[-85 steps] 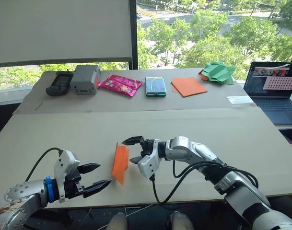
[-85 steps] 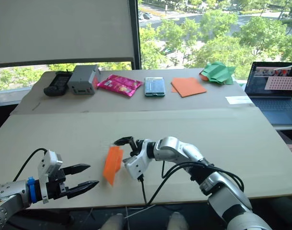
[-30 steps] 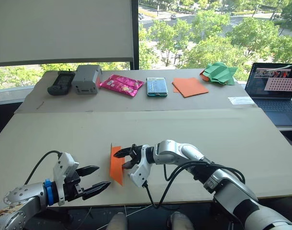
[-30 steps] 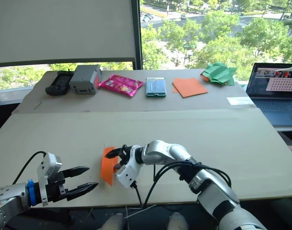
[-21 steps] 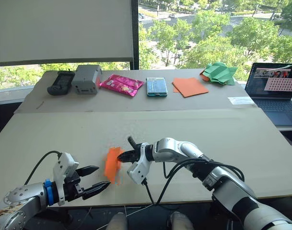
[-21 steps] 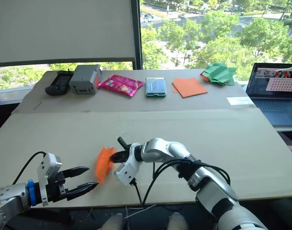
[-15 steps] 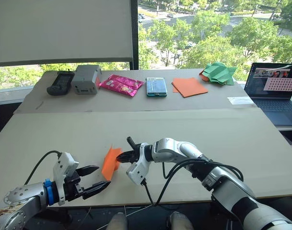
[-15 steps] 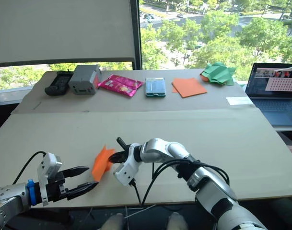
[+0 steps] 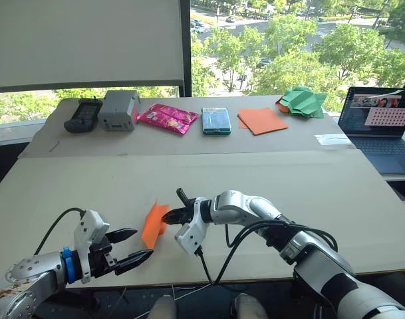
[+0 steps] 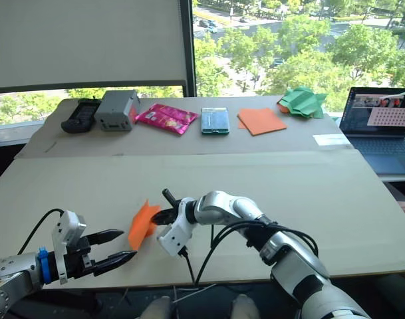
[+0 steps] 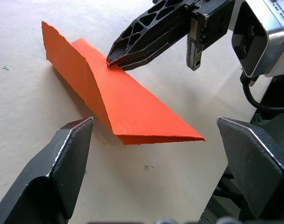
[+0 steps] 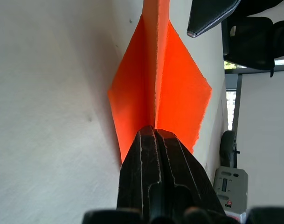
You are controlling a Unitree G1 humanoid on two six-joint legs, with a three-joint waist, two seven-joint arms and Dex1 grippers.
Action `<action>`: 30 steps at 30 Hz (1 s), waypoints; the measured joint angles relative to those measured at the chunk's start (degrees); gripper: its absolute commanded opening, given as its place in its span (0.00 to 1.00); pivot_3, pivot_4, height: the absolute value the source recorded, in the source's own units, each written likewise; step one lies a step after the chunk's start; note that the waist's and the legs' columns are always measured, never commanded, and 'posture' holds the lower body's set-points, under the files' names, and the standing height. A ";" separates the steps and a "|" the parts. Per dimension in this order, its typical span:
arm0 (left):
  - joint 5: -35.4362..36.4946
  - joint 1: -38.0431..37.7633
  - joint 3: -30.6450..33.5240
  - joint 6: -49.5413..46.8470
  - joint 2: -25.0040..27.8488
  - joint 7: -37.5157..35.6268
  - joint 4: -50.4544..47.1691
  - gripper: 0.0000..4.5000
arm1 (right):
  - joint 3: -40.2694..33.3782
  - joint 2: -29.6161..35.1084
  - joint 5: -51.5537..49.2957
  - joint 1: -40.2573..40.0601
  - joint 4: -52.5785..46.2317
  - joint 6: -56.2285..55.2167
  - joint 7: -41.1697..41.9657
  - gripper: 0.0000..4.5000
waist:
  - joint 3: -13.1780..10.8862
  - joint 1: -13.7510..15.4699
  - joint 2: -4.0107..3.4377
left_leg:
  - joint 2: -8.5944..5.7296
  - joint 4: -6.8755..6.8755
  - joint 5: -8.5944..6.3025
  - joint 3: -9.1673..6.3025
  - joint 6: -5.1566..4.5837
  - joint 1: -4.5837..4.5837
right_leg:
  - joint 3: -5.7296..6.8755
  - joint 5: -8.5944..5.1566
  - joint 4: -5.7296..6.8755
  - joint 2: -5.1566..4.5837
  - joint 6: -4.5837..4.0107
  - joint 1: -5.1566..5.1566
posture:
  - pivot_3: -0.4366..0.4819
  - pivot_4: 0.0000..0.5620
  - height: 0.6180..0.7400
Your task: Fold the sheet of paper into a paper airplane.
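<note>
The orange sheet of paper (image 9: 153,225) lies folded into a pointed wedge, shaped like a paper airplane, near the front of the beige table (image 9: 302,193). A raised ridge runs along its middle with a flap on each side (image 12: 179,93). My right gripper (image 9: 166,216) is shut on that ridge, its closed tips (image 11: 110,60) pinching the fold. My left gripper (image 9: 143,242) hovers open just in front and to the left of the paper, apart from it, with the wedge (image 11: 114,98) lying ahead of its spread fingers.
On the far table stand a black device (image 9: 82,114), a grey box (image 9: 118,109), a pink packet (image 9: 167,117), a phone (image 9: 216,120), flat orange sheets (image 9: 263,120) and a green paper shape (image 9: 302,101). An open laptop (image 9: 382,123) sits at the right edge.
My right gripper closed on the paper's ridge. The paper, standing much as it did a second ago, has turned a little and shifted a little left. The left gripper has stayed put.
</note>
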State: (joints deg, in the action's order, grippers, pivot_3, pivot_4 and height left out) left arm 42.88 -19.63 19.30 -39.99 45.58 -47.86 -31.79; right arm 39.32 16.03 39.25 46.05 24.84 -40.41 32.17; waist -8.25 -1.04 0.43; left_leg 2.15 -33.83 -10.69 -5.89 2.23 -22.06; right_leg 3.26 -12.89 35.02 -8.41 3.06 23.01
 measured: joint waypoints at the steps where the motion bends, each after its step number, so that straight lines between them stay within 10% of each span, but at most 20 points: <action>1: 0.01 0.25 -0.02 -0.02 -0.07 0.04 0.00 1.00 | -0.59 0.62 -1.95 -0.37 -1.29 0.98 1.59 0.00 | 0.00 0.06 0.00 | -0.01 0.00 0.00 0.00 0.00 0.00 | -0.02 0.00 0.00 0.01 0.00 -0.01 | 0.48 0.27 0.69; 14: -0.13 3.64 -6.02 -0.03 -2.67 0.67 0.07 1.00 | -18.51 17.60 -30.53 -3.29 -28.20 59.02 32.87 0.00 | 0.03 0.38 0.08 | -0.08 -0.02 -0.14 0.11 0.23 -0.02 | -0.29 0.00 -0.08 0.07 0.00 -0.04 | 0.48 0.27 0.69; 30: 0.04 19.23 -13.86 0.10 -4.03 -0.26 -3.23 1.00 | -18.97 31.64 -31.65 7.54 -5.05 100.49 37.92 0.00 | 0.03 0.10 0.11 | -0.21 -0.10 -0.01 0.33 0.02 -0.10 | -0.57 0.05 -0.28 0.06 0.10 -0.39 | 0.48 0.27 0.69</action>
State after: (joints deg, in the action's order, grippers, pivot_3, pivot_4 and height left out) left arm 42.92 -0.40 5.44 -39.89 41.55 -48.12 -35.02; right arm 20.34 47.66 7.60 53.59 19.79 60.08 70.10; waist -8.22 -0.94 0.54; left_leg 1.94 -33.93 -10.69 -5.57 2.25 -22.16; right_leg 2.69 -12.84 34.74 -8.35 3.16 22.62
